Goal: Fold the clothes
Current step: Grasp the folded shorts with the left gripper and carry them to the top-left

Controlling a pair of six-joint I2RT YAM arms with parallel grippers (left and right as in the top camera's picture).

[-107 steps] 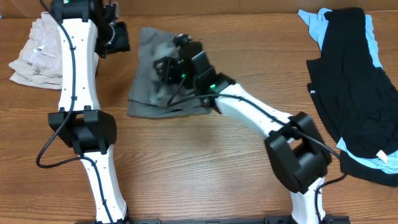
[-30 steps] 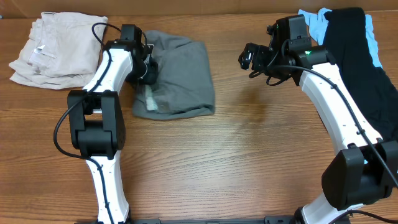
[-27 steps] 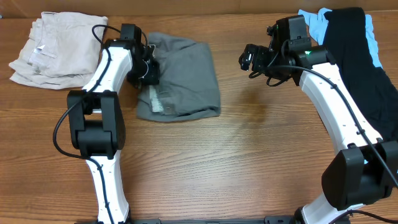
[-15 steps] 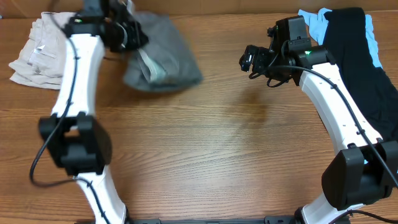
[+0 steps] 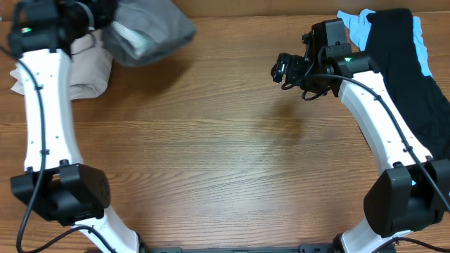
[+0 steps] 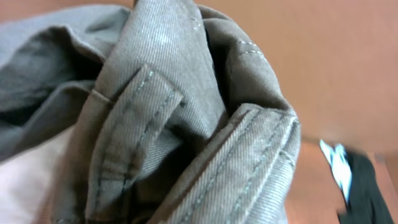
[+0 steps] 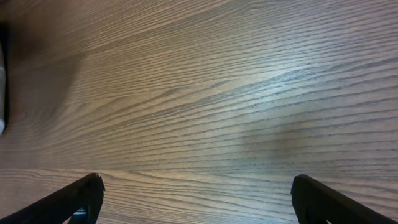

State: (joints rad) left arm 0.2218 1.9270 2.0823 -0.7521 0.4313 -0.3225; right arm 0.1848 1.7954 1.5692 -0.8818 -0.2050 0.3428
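The folded grey shorts (image 5: pixel 144 31) hang lifted at the far left, over the right side of the cream-beige garment (image 5: pixel 88 70). My left gripper (image 5: pixel 98 15) is shut on the shorts at their left end. In the left wrist view the shorts (image 6: pixel 186 124) fill the left and middle of the frame with a belt loop and seams; the fingers are hidden. My right gripper (image 5: pixel 283 70) is open and empty, held above bare wood at the far right; its two finger tips stand wide apart in the right wrist view (image 7: pixel 196 199).
A black and light-blue garment pile (image 5: pixel 401 91) lies at the right edge of the wooden table (image 5: pixel 225 161). The cream-beige garment lies at the far left corner, partly under my left arm.
My left gripper has lifted the folded grey shorts and carried them left and back, over the cream-beige garment. The right arm has moved from the shorts to the far right, its gripper now open.
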